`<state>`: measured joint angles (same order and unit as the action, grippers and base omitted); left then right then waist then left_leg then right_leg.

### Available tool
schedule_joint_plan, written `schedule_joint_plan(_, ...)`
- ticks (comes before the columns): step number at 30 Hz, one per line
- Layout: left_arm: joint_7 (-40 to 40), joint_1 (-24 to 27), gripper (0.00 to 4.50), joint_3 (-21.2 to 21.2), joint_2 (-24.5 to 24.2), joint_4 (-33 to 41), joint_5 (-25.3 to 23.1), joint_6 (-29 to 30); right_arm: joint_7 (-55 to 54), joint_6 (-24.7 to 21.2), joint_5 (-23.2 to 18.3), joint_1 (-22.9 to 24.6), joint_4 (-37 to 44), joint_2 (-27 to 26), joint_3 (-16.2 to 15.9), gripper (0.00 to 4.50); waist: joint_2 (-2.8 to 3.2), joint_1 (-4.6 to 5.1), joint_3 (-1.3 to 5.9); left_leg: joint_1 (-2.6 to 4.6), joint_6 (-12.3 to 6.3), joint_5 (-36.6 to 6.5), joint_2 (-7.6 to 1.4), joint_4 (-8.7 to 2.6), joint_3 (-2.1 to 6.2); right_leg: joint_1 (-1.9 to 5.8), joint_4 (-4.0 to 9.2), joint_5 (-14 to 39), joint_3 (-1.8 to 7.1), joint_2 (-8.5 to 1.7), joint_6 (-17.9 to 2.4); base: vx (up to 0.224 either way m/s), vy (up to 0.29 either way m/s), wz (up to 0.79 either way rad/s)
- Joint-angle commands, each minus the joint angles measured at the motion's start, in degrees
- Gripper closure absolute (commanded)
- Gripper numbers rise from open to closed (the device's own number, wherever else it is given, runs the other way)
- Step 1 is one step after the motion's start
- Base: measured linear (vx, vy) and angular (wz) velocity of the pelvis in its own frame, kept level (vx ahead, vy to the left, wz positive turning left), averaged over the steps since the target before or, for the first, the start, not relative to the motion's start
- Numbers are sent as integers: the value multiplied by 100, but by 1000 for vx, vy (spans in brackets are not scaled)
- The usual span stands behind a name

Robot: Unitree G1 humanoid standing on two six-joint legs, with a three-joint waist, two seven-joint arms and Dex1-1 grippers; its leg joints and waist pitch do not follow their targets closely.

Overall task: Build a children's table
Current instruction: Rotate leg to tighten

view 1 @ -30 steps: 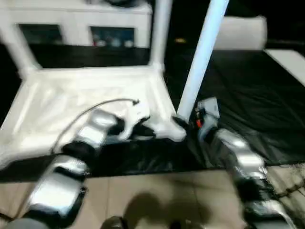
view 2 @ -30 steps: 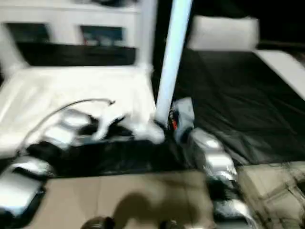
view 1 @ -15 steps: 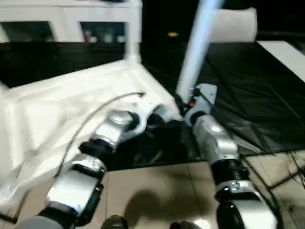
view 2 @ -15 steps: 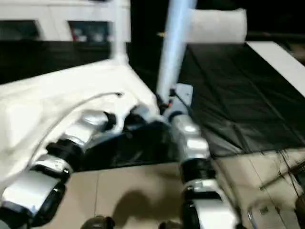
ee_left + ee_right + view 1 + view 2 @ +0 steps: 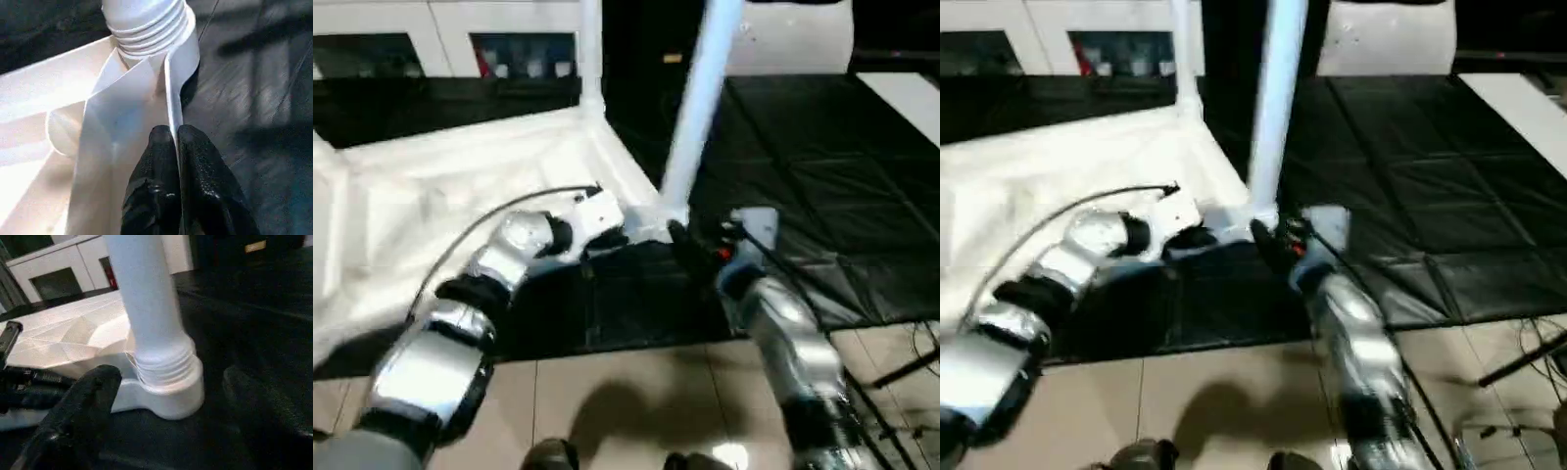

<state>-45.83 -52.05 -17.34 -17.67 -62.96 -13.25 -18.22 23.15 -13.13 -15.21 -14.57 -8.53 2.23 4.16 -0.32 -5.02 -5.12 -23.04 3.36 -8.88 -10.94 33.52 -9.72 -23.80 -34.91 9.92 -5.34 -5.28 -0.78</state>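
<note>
The children's table lies upside down on a black mat, its white ribbed top [image 5: 460,186] facing up. A long white leg [image 5: 695,108] stands screwed into the near right corner socket [image 5: 166,391], and another leg [image 5: 590,54] rises at the far corner. My left gripper [image 5: 173,132] is shut on the thin rim [image 5: 171,93] of the top just beside that socket. My right gripper [image 5: 168,382] is open at the base of the near leg [image 5: 146,298], one finger [image 5: 93,382] on each side of the socket and clear of it.
A white cabinet with glass doors [image 5: 460,39] stands behind the table. The black mat [image 5: 822,176] stretches to the right, with a flat white panel [image 5: 911,98] at its far right edge. Tan floor tiles [image 5: 626,392] lie in front, with cables [image 5: 901,362] at the lower right.
My right gripper's fingers have spread apart and come off the leg's base, and the arm has drawn back a little. The left gripper keeps its hold on the rim. The camera view has shifted.
</note>
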Motion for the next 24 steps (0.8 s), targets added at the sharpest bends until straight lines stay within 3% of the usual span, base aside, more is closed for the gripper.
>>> schedule_joint_plan(1, 391, -373, 450, -33, -84, 137, -168, -481, 53, -116, -64, 105, 253, 28, 23, 46, 3, 10, 523, 159, -270, -1140, -240, -406, 54, 376, 379, 687, 323, -383, -1134, 0, 0, 0)
schedule_joint_plan(2, 418, -416, 450, -24, -98, 100, -174, -538, 61, -159, -78, 196, 367, 37, 16, 37, 34, 1, 537, 170, -227, -1185, -244, -408, 56, 377, 378, 766, 323, -391, -1139, 0, 0, 0)
schedule_joint_plan(3, 469, -473, 450, 3, -116, 28, -167, -602, 66, -214, -89, 339, 550, 43, -15, 31, 13, 10, 532, 164, -192, -1240, -243, -404, 49, 365, 396, 856, 329, -401, -1144, 0, 0, 0)
schedule_joint_plan(5, 410, -531, 450, 115, -125, -83, -64, -712, 65, -273, -79, 554, 807, 54, -65, 14, 37, -14, 552, 169, -189, -1161, -232, -384, 42, 360, 390, 756, 337, -388, -1143, 0, 0, 0)
schedule_joint_plan(6, 369, -532, 404, 146, -125, -97, -27, -738, 66, -271, -74, 595, 852, 54, -76, 1, 24, -14, 557, 155, -200, -1093, -229, -382, 47, 374, 377, 642, 336, -383, -1147, 0, 0, 0)
schedule_joint_plan(7, 197, -479, 393, 260, -101, -50, 132, -715, 63, -253, -38, 629, 892, 67, -102, 0, 19, -14, 577, 143, -237, -930, -224, -367, 49, 384, 328, 310, 326, -381, -1234, 0, 0, 0)
schedule_joint_plan(10, -326, -356, 364, 554, -7, -73, 588, -726, 46, -379, -102, 760, 1188, 146, -189, 0, 19, -29, 570, 161, -293, -879, -222, -354, 33, 373, 309, 162, 324, -385, -1406, 0, 0, 0)
schedule_joint_plan(14, -321, -93, 341, 1090, 131, 231, 1250, -308, -131, -590, -179, 843, 1463, 131, -138, 0, 24, -28, 512, 183, -203, -1346, -233, -389, 26, 371, 377, 929, 324, -395, -1364, 0, 0, 0)
schedule_joint_plan(17, -6, 232, 305, 1430, 198, 715, 1636, 233, -323, -843, -117, 874, 1639, 135, -89, 0, 36, -17, 464, 218, 13, -1850, -229, -428, 41, 359, 478, 1848, 332, -399, -1127, 0, 0, 0)
schedule_joint_plan(18, 236, 469, 300, 1506, 190, 1034, 1681, 478, -345, -1046, -153, 901, 1755, 160, -89, 0, 25, -21, 484, 224, 33, -1870, -222, -425, 53, 354, 503, 1991, 333, -404, -1022, 0, 0, 0)
schedule_joint_plan(19, 295, 527, 300, 1525, 188, 1111, 1692, 538, -350, -1095, -162, 907, 1783, 166, -89, 0, 51, -17, 491, 225, 65, -1846, -231, -430, 63, 356, 479, 1963, 334, -395, -1005, 0, 0, 0)
schedule_joint_plan(20, 763, 1021, 276, 1710, 261, 1813, 1814, 997, -305, -1164, -97, 970, 1945, 252, -175, 0, 48, 2, 484, 202, 83, -1850, -251, -449, 66, 361, 470, 1860, 333, -373, -981, 0, 0, 0)
schedule_joint_plan(21, 1076, 1359, 266, 1831, 313, 2291, 1894, 1305, -267, -1187, -41, 1013, 2050, 318, -244, 0, -2, -26, 473, -21, -130, -1727, -179, -499, 210, 504, 382, 1648, 176, -447, -1014, 0, 0, 0)
schedule_joint_plan(22, 1076, 1359, 262, 1831, 313, 2291, 1894, 1305, -267, -1187, -41, 1013, 2050, 318, -244, 0, 83, 20, 497, -1, -210, -1791, -230, -545, 251, 490, 358, 1667, 109, -395, -994, 0, 0, 0)
schedule_joint_plan(23, 1474, 1863, 257, 1985, 459, 2998, 2000, 1531, -301, -1191, -16, 1078, 2132, 330, -242, 0, 33, 99, 511, 25, -301, -1869, -242, -494, 321, 439, 418, 1687, 61, -384, -926, 6, -16, 20)
schedule_joint_plan(24, 1856, 2320, 244, 2146, 651, 3636, 1965, 1755, -395, -1224, -5, 1145, 2207, 336, -194, 0, 137, 139, 521, 13, -266, -1817, -347, -517, 455, 453, 338, 1137, 4, -346, -1074, 12, -40, 28)
